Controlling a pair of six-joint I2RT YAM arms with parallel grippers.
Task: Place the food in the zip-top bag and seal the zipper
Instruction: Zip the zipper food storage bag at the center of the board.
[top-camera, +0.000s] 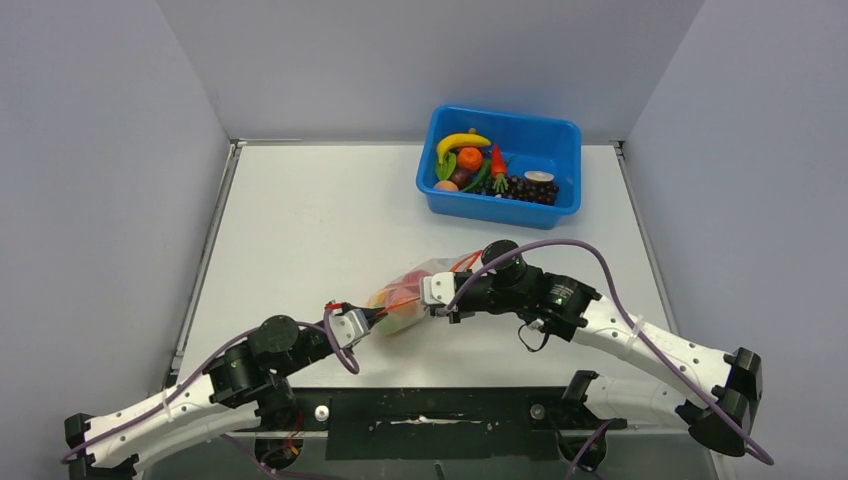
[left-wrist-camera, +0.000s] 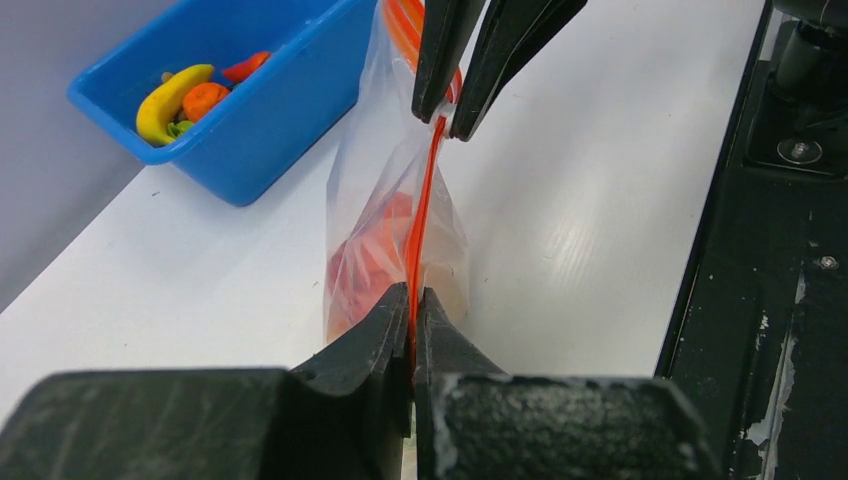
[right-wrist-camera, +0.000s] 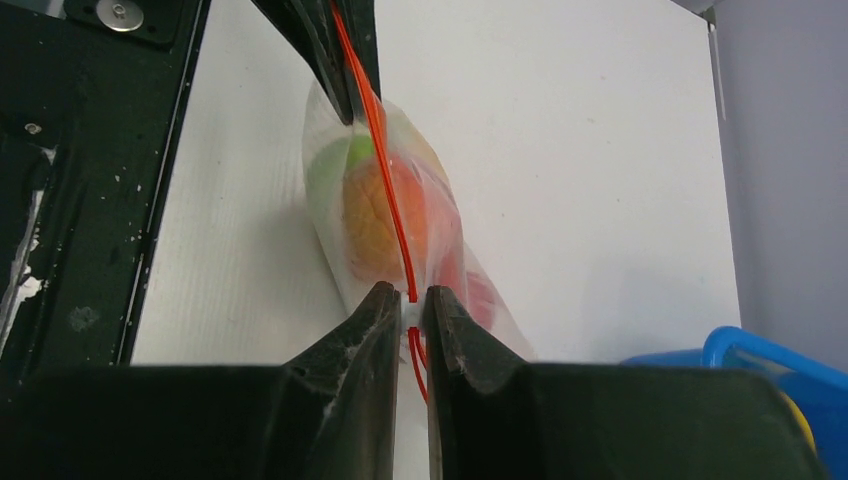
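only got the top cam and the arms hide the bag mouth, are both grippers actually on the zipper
observer: Yes. The left wrist view shows the left gripper shut on the zipper, and the right gripper pinching it farther along.
operator: is the stretch between them closed
observer: In the right wrist view it runs as one thin straight line between the two grippers, no gap showing.
operator: food inside
observer: A green piece and an orange piece sit in the zip-top bag below the strip; nothing pokes out there.
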